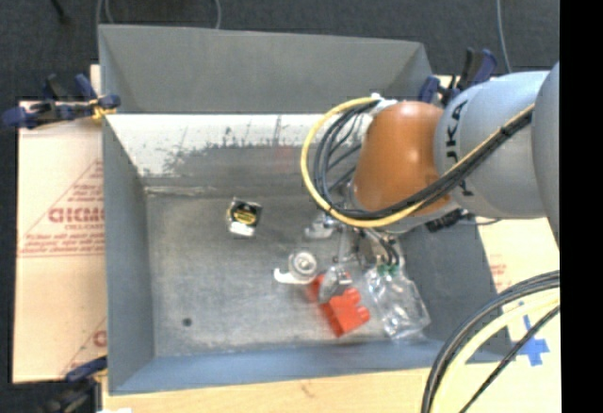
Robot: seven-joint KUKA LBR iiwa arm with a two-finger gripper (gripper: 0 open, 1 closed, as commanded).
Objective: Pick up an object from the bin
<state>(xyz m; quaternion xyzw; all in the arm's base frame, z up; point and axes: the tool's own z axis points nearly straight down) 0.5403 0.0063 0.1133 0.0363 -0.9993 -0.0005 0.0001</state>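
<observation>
The gripper point(356, 262), grip state impossible to tell, hung above the red block point(344, 311) at the bin's point(124, 289) five o'clock, where the crowding clear plastic point(400, 305) and silvery piece point(301, 267) might foul a grasp.

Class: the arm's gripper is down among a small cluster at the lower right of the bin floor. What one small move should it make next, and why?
Probably a short shift toward the red block and down onto it. The gripper hangs just above it in the view, between a silver round piece and a crumpled clear plastic piece; the block looks the firmest to grasp.
</observation>
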